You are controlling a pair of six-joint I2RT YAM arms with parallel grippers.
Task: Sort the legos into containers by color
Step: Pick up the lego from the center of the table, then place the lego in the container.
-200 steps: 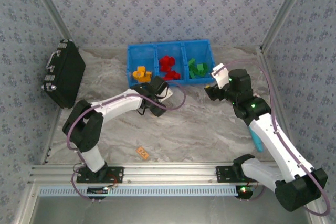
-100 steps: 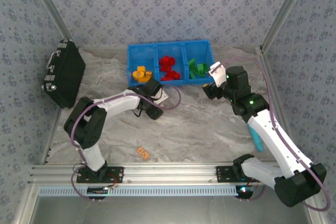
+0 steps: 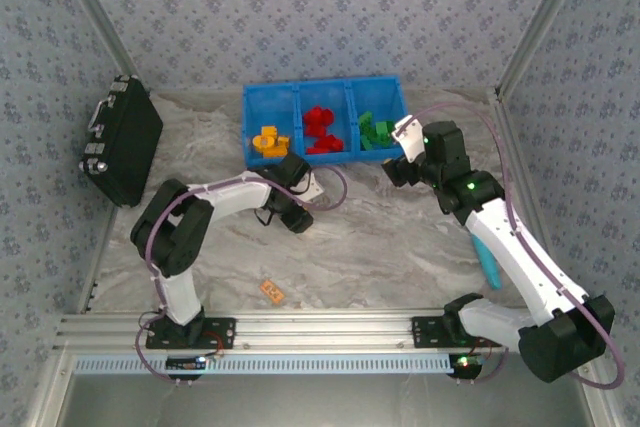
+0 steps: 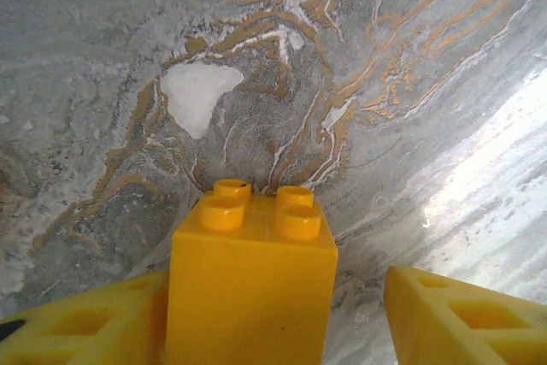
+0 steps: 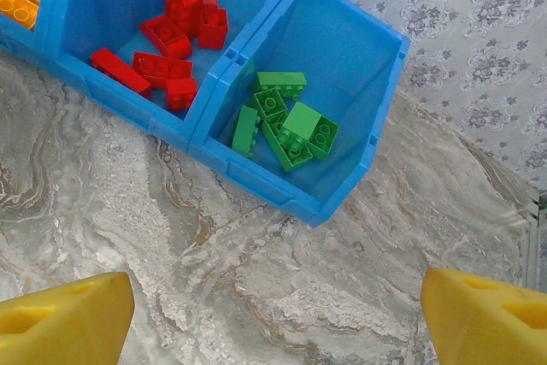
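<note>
**Tabletop** (image 4: 128, 49): marble-look surface, grey with ochre veins; smooth, with a soft sheen where light falls.
**Yellow lego brick** (image 4: 250, 297): moulded plastic, smooth, satin gloss.
**Left gripper** (image 4: 275, 284), fingers (image 4: 461, 318): yellow plastic, matt, duller than the brick.
**Right gripper** (image 5: 278, 288), fingers (image 5: 60, 318): the same matt yellow plastic.
**Blue bin** (image 5: 376, 117): bright plastic with smooth walls and a light gloss.
**Red legos** (image 5: 184, 23), **green legos** (image 5: 291, 130): smooth, shiny plastic.
**Black case** (image 3: 122, 152): hard dark shell, matt, with pale metal-looking latches.
**Rail** (image 3: 320, 329): bare silvery metal, grooved.
**Walls** (image 3: 300, 7): matt printed covering; paper or cloth cannot be told.
**Right arm shell** (image 3: 520, 257): white plastic, smooth.
</note>
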